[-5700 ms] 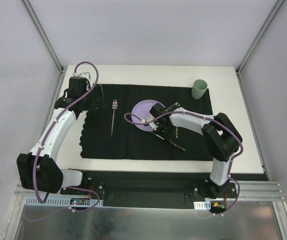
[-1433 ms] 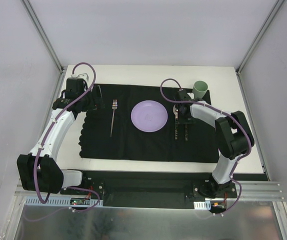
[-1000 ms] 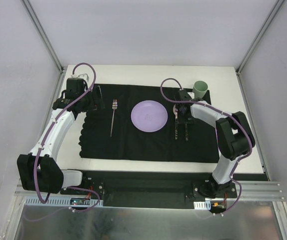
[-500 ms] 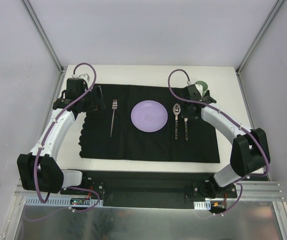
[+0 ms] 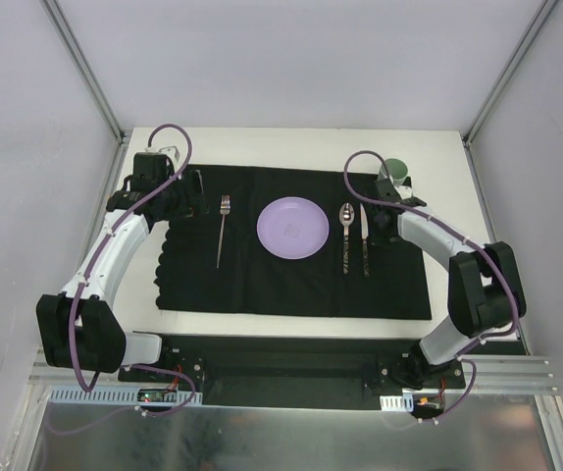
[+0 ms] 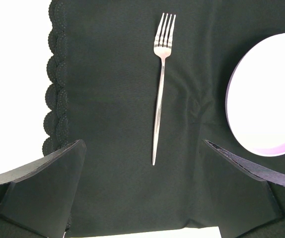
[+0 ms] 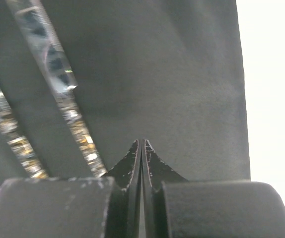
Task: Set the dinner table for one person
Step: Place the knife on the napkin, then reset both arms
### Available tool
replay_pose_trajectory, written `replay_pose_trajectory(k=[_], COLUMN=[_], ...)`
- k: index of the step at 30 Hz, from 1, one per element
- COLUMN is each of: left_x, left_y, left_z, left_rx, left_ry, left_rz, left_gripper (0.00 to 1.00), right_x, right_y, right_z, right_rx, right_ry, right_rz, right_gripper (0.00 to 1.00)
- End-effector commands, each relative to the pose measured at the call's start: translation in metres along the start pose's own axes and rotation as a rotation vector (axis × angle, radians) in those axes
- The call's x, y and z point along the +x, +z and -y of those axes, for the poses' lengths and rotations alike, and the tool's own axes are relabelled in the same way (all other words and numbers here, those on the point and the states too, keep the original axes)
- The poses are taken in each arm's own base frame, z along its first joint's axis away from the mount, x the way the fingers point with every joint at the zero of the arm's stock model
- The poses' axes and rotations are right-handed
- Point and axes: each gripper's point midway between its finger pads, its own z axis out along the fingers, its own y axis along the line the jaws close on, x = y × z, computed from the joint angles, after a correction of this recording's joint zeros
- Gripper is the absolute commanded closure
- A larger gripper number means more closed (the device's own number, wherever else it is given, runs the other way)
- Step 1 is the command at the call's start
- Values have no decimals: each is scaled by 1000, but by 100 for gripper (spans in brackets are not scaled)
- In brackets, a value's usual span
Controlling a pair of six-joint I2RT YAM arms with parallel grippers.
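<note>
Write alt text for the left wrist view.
A silver fork lies on a black placemat, tines away from the camera. A lilac plate is cut off at right; the left gripper shows wide-open jaws at the bottom corners.

top: overhead, far | wrists: close, downward | shared: black mat (image 5: 291, 285)

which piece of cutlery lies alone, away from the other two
The fork, left of the purple plate; the spoon and knife lie side by side on the plate's right.
</note>
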Motion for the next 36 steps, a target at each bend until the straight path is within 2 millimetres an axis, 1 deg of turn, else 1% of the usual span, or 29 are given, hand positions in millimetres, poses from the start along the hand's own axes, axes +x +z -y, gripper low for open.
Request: replay_pose_trajectory(k=[1, 11, 16, 18, 30, 31, 36], left_x=[-15, -11, -11, -11, -9, -9, -8], left_y=[-8, -3, -3, -3, -5, -4, -5], left_z=[4, 0, -2, -3, -5, -6, -6], left_rx=[20, 5, -7, -11, -21, -24, -25], left_ry=[14, 15, 21, 22, 22, 22, 22], left_rz=[37, 22, 23, 24, 28, 27, 27], left_gripper=[1, 1, 1, 1, 1, 0, 1], right_x=[6, 16, 19, 18, 12, 9, 4], right_y=[12, 32, 40, 41, 49, 49, 51], right_z=[1, 7, 4, 2, 0, 0, -1], right_rx=[-6, 13, 6, 0, 10, 9, 12], right_ry=[84, 97, 93, 91, 67, 70, 61], right_rz=[-29, -87, -111, -113, -136, -130, -135], right_gripper=[99, 99, 99, 99, 99, 99, 99])
